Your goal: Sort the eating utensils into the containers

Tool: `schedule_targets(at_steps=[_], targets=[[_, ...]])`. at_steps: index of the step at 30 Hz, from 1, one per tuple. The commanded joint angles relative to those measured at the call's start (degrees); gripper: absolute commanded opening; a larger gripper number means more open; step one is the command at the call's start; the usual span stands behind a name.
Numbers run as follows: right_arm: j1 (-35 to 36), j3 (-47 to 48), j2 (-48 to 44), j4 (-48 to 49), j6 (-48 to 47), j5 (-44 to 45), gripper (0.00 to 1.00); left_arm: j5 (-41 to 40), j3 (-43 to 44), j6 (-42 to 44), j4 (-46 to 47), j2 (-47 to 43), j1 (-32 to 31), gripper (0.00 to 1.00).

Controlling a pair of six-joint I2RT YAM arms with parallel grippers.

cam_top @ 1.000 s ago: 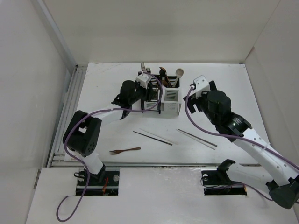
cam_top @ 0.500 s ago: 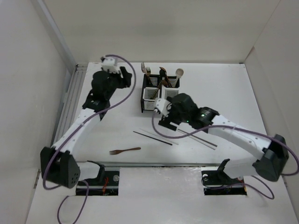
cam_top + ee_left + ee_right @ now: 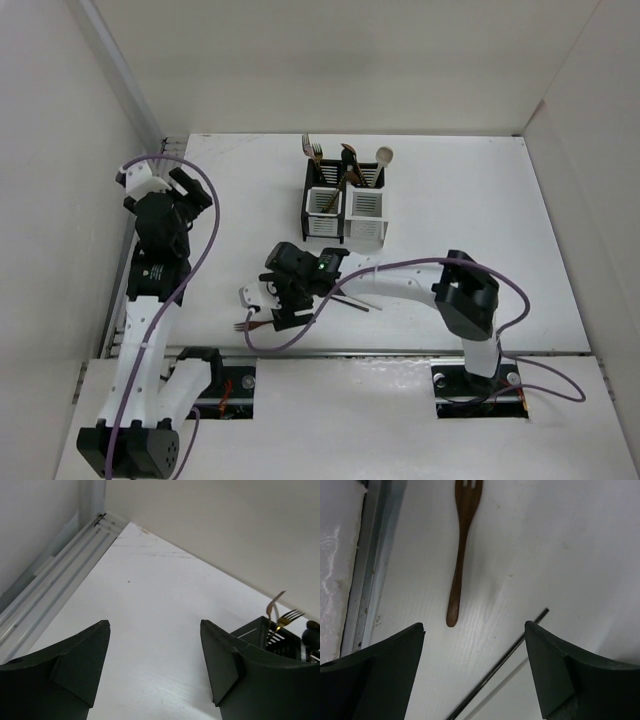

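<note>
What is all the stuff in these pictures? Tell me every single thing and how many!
containers: two, black frames with white panels, joined, at the back of the table
metal forks: at least two, silvery, standing in the left container
brown utensils: at least two, standing in the containers
pale wooden spoon: one, standing in the right container
brown wooden fork: one, lying flat near the table's front edge
chopsticks: two in sight, one dark, one pale, lying side by side on the table
table: one, white
purple cables: one along each arm
left gripper: one, black, open, empty, over the table's left side
right gripper: one, black, open, empty, above the fork's handle end
</note>
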Motion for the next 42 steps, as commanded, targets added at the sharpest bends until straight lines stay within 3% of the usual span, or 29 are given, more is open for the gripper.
schedule_targets(at_steps=[1, 8, 15, 17, 18, 21, 24, 25, 28, 36, 42], targets=[[0.3, 1.2, 0.2, -1.8, -2.0, -4.4, 0.86, -1.7, -1.0, -2.8, -3.7, -2.1, 2.0, 0.70], [2.6, 5.1, 8.2, 0.2, -1.8, -5.6, 0.86, -2.3, -4.8, -4.0, -3.2, -5.8, 3.2, 0.71], [2.6, 12.3, 15.9, -0.8, -1.8, -5.9, 0.77, -0.9, -5.9, -4.6, -1.9, -6.3, 4.4, 0.71], [2.6, 14.4, 18.0, -2.8, -1.2, -5.9, 0.68, -1.6, -5.9, -4.6, -1.4, -6.3, 4.4, 0.72], [2.6, 14.4, 18.0, -3.4, 0.2, -5.9, 0.58, -2.3, -5.9, -3.9, -0.8, -6.3, 4.4, 0.72], [2.6, 13.5, 18.6, -4.0, 0.7, -5.2, 0.41, -2.9, -5.9, -2.7, -0.1, -6.9, 4.4, 0.74], [2.6, 12.8, 18.6, -6.3, 0.7, -2.9, 0.31, -4.0, -6.4, -2.1, 0.4, -6.9, 4.4, 0.74], [2.6, 12.8, 18.6, -6.3, 0.7, -2.2, 0.19, -4.0, -6.4, -2.1, 1.0, -6.9, 4.4, 0.75], [2.6, 12.8, 19.3, -7.7, 1.3, -0.3, 0.00, -4.0, -6.4, -1.6, 1.0, -6.9, 4.4, 0.75], [2.6, 20.5, 18.4, -10.2, 1.9, -2.7, 0.00, -4.5, -6.4, -1.6, 1.6, -6.3, 4.4, 0.75], [-2.9, 26.5, 10.7, -2.5, 9.9, -10.6, 0.00, -5.2, -3.3, -0.3, 2.9, -3.8, 4.4, 0.75]])
